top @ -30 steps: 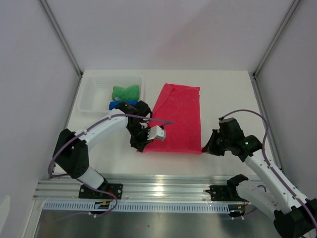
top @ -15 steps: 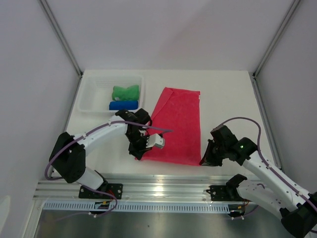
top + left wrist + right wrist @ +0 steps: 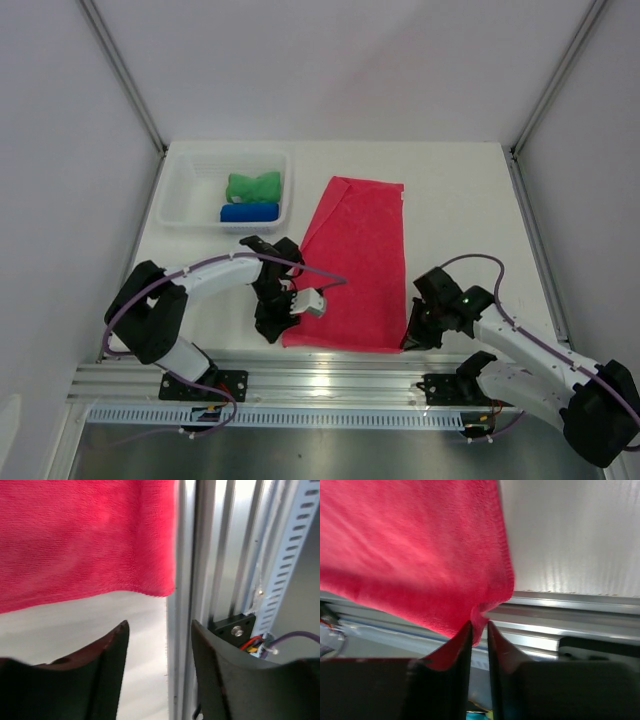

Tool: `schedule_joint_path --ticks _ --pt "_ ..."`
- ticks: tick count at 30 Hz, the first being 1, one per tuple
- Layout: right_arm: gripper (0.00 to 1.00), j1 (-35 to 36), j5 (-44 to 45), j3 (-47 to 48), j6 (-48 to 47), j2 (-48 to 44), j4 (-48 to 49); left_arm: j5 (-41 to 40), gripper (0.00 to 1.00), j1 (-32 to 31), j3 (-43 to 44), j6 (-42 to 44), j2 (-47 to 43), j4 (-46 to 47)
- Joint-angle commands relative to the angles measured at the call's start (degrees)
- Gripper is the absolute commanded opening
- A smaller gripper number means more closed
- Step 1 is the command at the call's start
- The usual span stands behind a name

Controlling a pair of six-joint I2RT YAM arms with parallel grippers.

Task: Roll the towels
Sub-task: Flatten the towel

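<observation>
The pink towel [image 3: 355, 265] has slid toward the near edge of the table [image 3: 460, 200], and both arms have drawn back with it. It lies flat, fuzzy and roughly trapezoid. The left arm bends low, and the left gripper [image 3: 159, 630] stands parted and empty just beside the near left corner. The right gripper [image 3: 479, 627] pinches the near right corner. The green towel [image 3: 252, 186] and blue towel [image 3: 249, 212] sit in the white plastic basket [image 3: 180, 195].

Three towels [image 3: 356, 262], one basket [image 3: 183, 192], two arms [image 3: 215, 272]
</observation>
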Motion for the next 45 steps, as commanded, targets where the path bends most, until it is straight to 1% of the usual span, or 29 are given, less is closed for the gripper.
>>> schedule_joint_path --ticks 1,2,4,7,8,9,10,11,12,13,14,15,16,17,18,19,20,22,23,24,26,27,30,33,35,37,39,42,45 --pt "0.25 0.6 -0.8 -1.2 -1.2 1.5 0.8 2.1 0.59 -0.5 -1.3 3.9 -0.3 -3.3" --pt "0.29 0.8 -0.8 -1.3 -1.2 1.6 -0.1 3.3 0.67 -0.5 -1.5 4.5 -0.4 -4.1" --pt "0.44 0.9 -0.9 -0.7 -0.9 1.1 -1.7 3.7 0.69 -0.5 -1.4 5.6 -0.7 -6.3" --pt "0.52 1.0 -0.8 1.7 -0.9 -0.9 -5.8 3.7 0.65 1.2 1.7 6.0 -1.1 -9.6" --pt "0.53 1.0 0.0 4.6 -0.9 -2.6 -9.0 4.2 0.63 2.6 3.4 5.3 -0.9 -10.0" --pt "0.55 1.1 1.0 6.6 -1.2 -3.3 -10.5 5.4 0.62 6.0 10.9 1.2 1.1 -9.4" --pt "0.56 1.1 4.3 8.8 -1.4 -4.1 -11.9 5.9 0.62 7.6 14.3 -1.8 2.7 -8.6" --pt "0.55 1.2 6.6 14.0 -2.7 -4.8 -13.5 5.7 0.62 9.1 17.9 -10.2 4.8 -7.2" --pt "0.54 1.0 9.5 17.0 -3.8 -4.5 -13.6 4.2 0.61 11.3 28.4 -14.4 9.4 -4.4" --pt "0.52 0.6 17.0 20.0 -5.2 -3.8 -12.9 3.8 0.59 11.8 32.0 -17.2 11.8 -3.3" --pt "0.50 -0.1 19.8 25.0 -9.3 -0.6 -8.8 3.1 0.54 12.0 38.2 -21.0 14.1 -2.0" --pt "0.42 -1.5 21.1 26.7 -12.2 1.5 -5.2 1.4 0.50 11.7 40.8 -22.3 18.6 -0.4" --pt "0.25 -6.5 18.3 28.4 -17.2 7.0 3.8 0.4 0.43 11.5 45.7 -24.7 21.0 2.7" --pt "0.16 -9.8 14.7 28.9 -18.7 10.4 8.6 -0.4 0.41 10.7 51.8 -25.4 23.5 3.7" --pt "0.07 -13.1 10.7 29.2 -19.0 14.0 13.1 -2.1 0.39 10.4 54.9 -26.2 26.1 4.1" --pt "0.00 -18.5 5.1 29.5 -18.8 17.7 22.6 -3.2 0.32 10.2 63.4 -28.1 31.1 5.0" --pt "0.00 -20.1 3.9 31.1 -18.3 25.1 26.8 -3.9 0.30 10.1 66.0 -29.0 33.5 5.2" --pt "0.00 -21.4 3.7 34.7 -19.3 32.7 36.1 -4.8 0.29 10.2 73.3 -30.7 39.1 6.4" --pt "0.00 -21.4 3.9 37.1 -20.3 36.5 38.3 -4.9 0.29 10.0 74.0 -31.1 40.2 7.6" --pt "0.00 -21.4 3.7 42.5 -21.6 44.2 39.4 -5.4 0.30 9.8 74.2 -31.3 41.2 9.2" --pt "0.00 -21.9 3.0 48.6 -21.3 51.8 39.5 -9.9 0.34 8.6 75.3 -30.9 44.3 11.6" --pt "0.00 -21.9 2.9 53.2 -21.0 58.2 39.4 -12.2 0.34 8.0 76.7 -30.4 45.7 11.4" --pt "0.00 -21.9 2.5 57.8 -19.3 66.6 38.8 -21.2 0.35 6.5 78.4 -28.0 49.8 8.7" --pt "0.00 -21.3 3.5 61.4 -19.3 69.9 38.2 -26.4 0.35 6.5 76.6 -26.1 51.3 8.3" --pt "0.00 -21.1 4.4 62.9 -19.8 71.7 37.2 -26.7 0.34 6.4 76.1 -25.7 51.3 8.8" --pt "0.00 -21.0 5.1 63.9 -20.0 73.4 35.4 -26.7 0.38 6.4 76.2 -24.5 51.5 9.4" --pt "0.00 -21.1 5.6 64.9 -19.6 74.4 32.0 -30.0 0.42 6.0 77.5 -23.0 52.8 8.3" --pt "0.00 -20.8 6.1 65.1 -19.2 75.0 28.5 -37.6 0.42 4.9 78.7 -19.7 54.1 6.2" --pt "0.00 -19.9 8.3 63.9 -20.5 74.1 26.1 -39.9 0.44 4.5 76.8 -18.5 54.1 5.6"
